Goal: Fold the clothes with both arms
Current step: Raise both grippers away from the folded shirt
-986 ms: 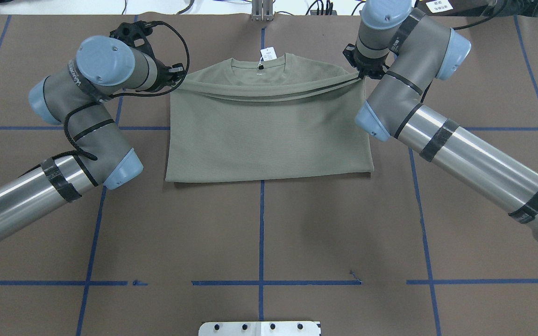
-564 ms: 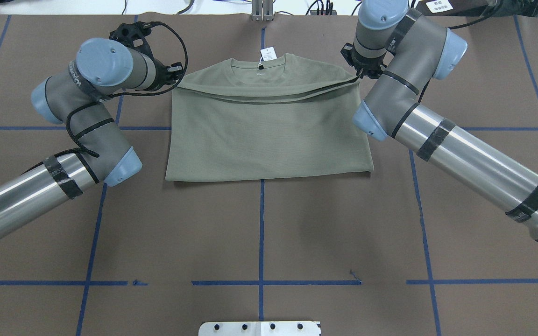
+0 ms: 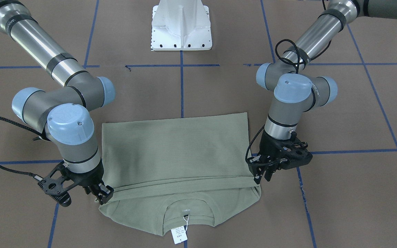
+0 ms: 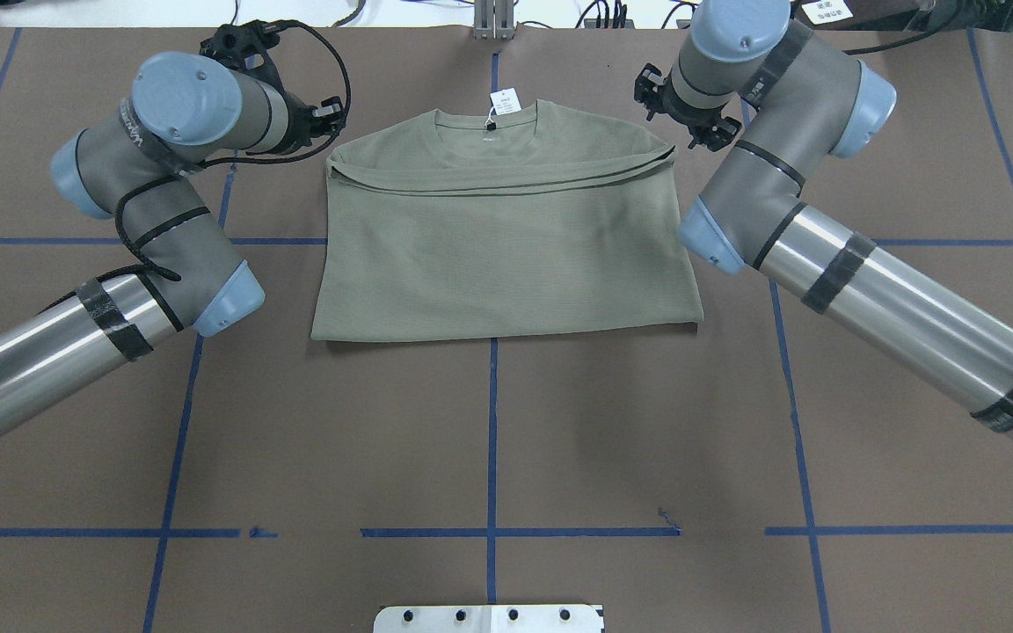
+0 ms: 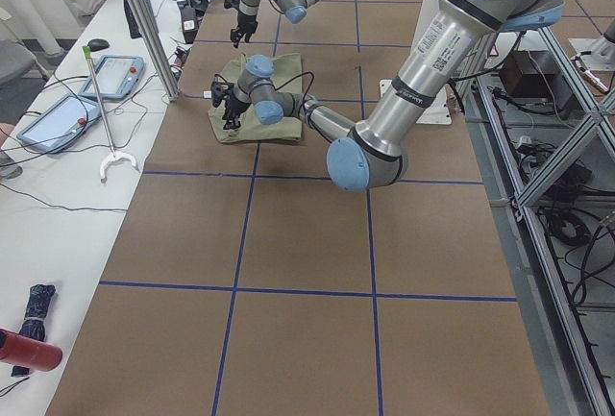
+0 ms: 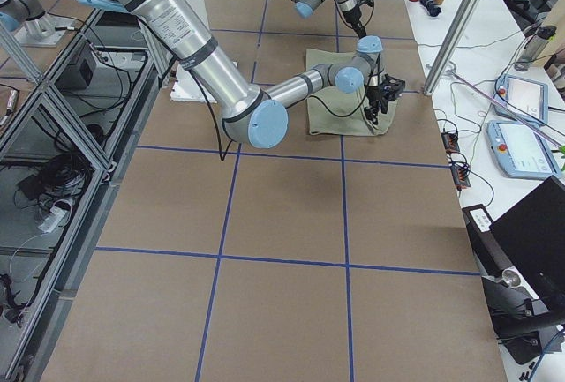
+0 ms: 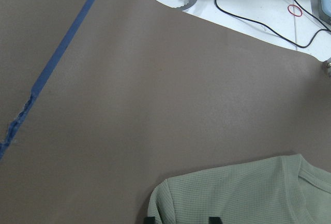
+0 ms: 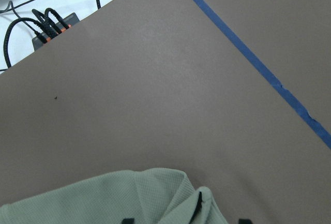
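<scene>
Sage shirt (image 4: 506, 255) lay flat on the desk (image 4: 506, 422), straight out from the pedestal base (image 3: 181, 26). It was folded once crosswise, with the fold line as the edge nearest the base. The hem edge (image 4: 506, 183) lay just short of the collar (image 4: 493, 123), on the side farthest from the base, with the hang tag (image 4: 504, 99) beyond it.

Left claw (image 3: 262, 176) hung just above the hem corner on the base's left; right claw (image 3: 104, 195) was at the matching corner on its right. Judged reason: taking both corners keeps the hem straight and level across the shirt.

Wrist views showed fingertips (image 7: 150, 220) spread wide, with cloth lying beneath them and not pinched. Both claws were therefore open and gripping nothing. Judged: this fold laid, next one not yet begun.

Containers: none seen on the desk. The shirt enclosed only its own layers; sleeves out of sight, presumably tucked inside
</scene>
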